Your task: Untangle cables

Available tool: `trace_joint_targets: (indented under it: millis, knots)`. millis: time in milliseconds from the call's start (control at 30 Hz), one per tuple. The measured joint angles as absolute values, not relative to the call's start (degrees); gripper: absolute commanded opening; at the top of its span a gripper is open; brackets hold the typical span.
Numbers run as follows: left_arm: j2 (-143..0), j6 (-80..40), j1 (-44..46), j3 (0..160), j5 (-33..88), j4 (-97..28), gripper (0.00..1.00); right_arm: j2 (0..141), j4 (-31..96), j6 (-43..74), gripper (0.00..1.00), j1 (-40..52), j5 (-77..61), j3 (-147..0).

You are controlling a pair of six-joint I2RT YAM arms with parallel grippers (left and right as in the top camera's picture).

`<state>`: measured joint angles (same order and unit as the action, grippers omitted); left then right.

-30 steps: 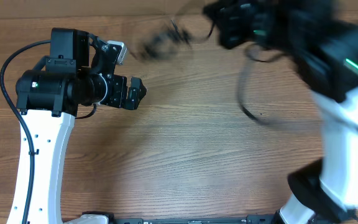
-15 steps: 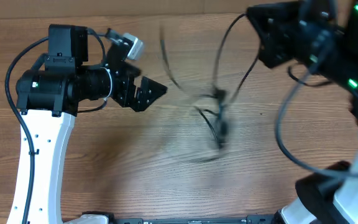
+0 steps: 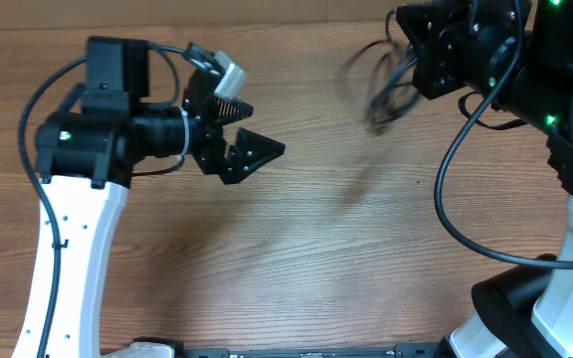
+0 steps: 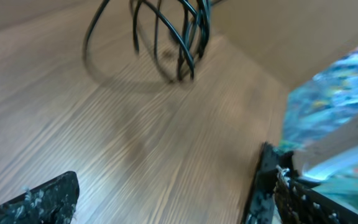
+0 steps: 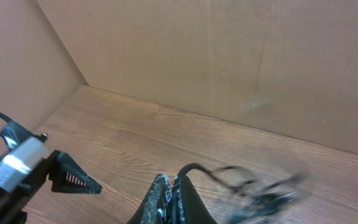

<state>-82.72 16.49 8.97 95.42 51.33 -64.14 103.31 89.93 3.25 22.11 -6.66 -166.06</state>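
Honestly, we're barely started: the cables (image 3: pixel 384 88) dangle as one tangled clump above the desk (image 3: pixel 296 249) around 1 o'clock, a strand pinched in the right gripper (image 5: pixel 171 185) fingers. At 10 o'clock the left gripper (image 3: pixel 255 125) waits with fingers spread wide, holding nothing.

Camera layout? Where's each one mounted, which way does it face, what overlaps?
Overhead: above the table, looking straight down; left arm and right arm show.
Left wrist: on the left arm, looking low across the table at the cables; the open left gripper shows its fingers in the bottom corners.
Right wrist: on the right arm, facing the cardboard wall; the right gripper, shut on the cables, shows at the bottom.
Shared: cables in all three; overhead and right wrist both show the left gripper.
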Motion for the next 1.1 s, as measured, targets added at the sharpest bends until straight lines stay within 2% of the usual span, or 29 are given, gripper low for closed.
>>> trace_joint_targets:
  millis: [200,233,300,333,567,767,833,867,900,933,967,1000,1100]
  knots:
    - [-82.74,11.97,15.00,95.42,38.04,-61.91,1.00,103.31,89.93,3.18,0.04,22.13,-6.63,-166.06]
    - [-82.81,11.73,15.90,95.42,36.69,-61.54,0.84,103.31,89.95,3.18,0.04,22.13,-6.66,-166.06]
    - [-83.57,10.92,18.22,95.46,34.09,-60.95,0.10,103.28,89.97,3.18,0.04,22.13,-6.63,-166.06]
    - [-84.23,10.92,19.22,95.57,33.32,-60.77,0.04,103.28,90.02,3.18,0.04,22.13,-6.61,-166.06]
    - [-92.40,11.00,22.48,95.61,30.83,-59.92,0.04,103.28,90.65,2.98,0.04,22.13,-6.59,-166.06]
    - [-92.23,11.07,22.41,95.61,32.32,-58.48,0.04,103.28,90.70,2.46,0.04,22.13,-6.57,-166.06]
    - [-92.05,11.07,22.41,95.61,32.56,-58.57,0.69,103.28,90.70,2.33,0.04,22.13,-6.57,-166.06]
    - [-92.05,11.31,22.41,95.61,32.56,-58.59,0.87,103.28,90.70,2.28,0.14,22.13,-6.57,-166.06]
    - [-92.05,11.46,22.41,95.61,32.53,-58.65,0.99,103.28,90.70,2.24,0.37,22.13,-6.57,-166.06]
    - [-92.05,11.51,22.41,95.61,32.49,-58.67,1.00,103.26,90.85,1.87,0.64,22.13,-6.39,-166.06]
    - [-92.05,11.51,22.41,95.61,32.27,-58.67,1.00,103.26,91.35,2.15,0.77,22.13,-5.67,-166.08]
    - [-92.03,11.51,22.39,95.61,32.10,-58.70,1.00,103.26,92.07,2.09,0.83,22.13,-4.75,-166.10]
    - [-92.03,10.94,21.98,96.18,31.31,-59.51,1.00,103.59,96.66,3.51,0.88,22.13,0.49,-166.28]
